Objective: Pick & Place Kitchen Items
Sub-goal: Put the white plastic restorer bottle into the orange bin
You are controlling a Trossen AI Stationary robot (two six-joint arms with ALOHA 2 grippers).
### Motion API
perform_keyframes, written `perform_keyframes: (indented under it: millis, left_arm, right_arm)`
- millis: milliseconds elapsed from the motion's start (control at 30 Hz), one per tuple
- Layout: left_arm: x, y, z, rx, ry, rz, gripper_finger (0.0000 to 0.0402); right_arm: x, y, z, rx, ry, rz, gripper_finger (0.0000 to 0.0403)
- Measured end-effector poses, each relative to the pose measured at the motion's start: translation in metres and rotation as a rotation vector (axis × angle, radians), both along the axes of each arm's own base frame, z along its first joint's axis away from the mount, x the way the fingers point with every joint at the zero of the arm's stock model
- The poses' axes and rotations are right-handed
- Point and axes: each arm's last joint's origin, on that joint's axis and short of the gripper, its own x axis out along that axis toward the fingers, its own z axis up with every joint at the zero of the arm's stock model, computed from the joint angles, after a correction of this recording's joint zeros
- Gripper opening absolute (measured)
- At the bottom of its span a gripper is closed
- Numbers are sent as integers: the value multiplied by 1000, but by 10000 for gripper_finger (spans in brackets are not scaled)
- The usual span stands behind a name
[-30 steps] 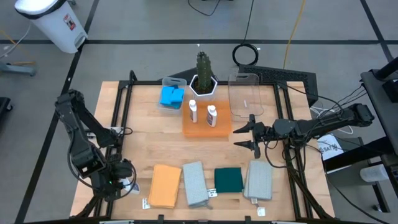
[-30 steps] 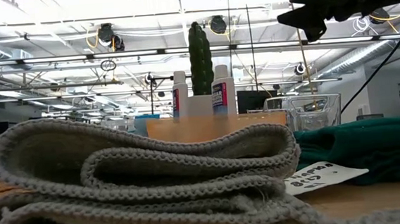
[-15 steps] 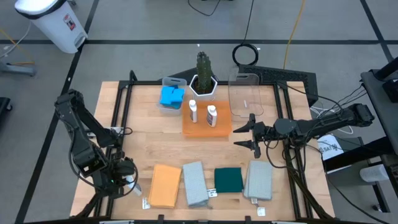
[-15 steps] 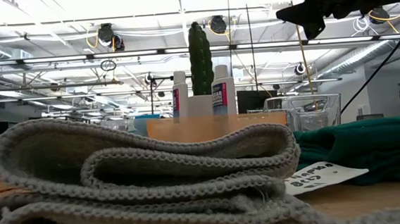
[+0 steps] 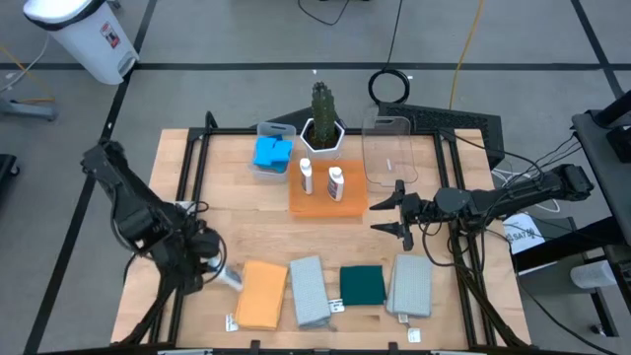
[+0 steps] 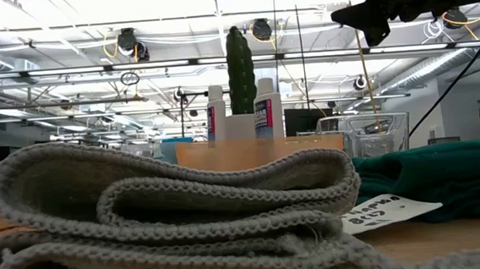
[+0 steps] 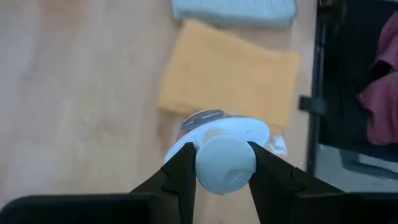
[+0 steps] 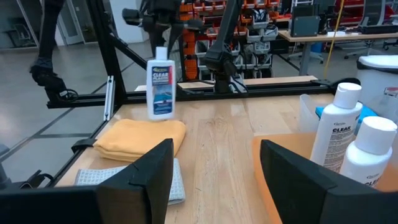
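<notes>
white bottle [image 7: 224, 163] clamped in left hand [image 7: 221, 167]

Overhead camera looks straight down on the worktop [image 5: 246, 222]; a low one faces level across it, close behind folded cloths; both share the cactus [image 5: 321, 102].

Bare bench [image 5: 237, 222] lies open between the near row of cloths, from orange cloth [image 5: 260, 294] to right grey cloth [image 5: 410, 286], and the far orange tray [image 5: 327, 204], where two bottles [image 5: 336, 182] and the cactus [image 5: 321, 108] stand in the way.
</notes>
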Motion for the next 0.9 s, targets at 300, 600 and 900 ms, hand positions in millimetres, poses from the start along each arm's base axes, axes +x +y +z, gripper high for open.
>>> perform_keyframes:
  millis: [300,600,900]
  left_arm:
    - [19,45,21,164,-268,-46,118]
    - [59,83,38,256,-334,-35,118]
    - [119,116,59,319,-272,-57,118]
  right_arm:
    - [0,0,0,3,0,-1,210]
    - [0,0,1,5,-7,-1,210]
    - [3,1,-3,0,17,-1,210]
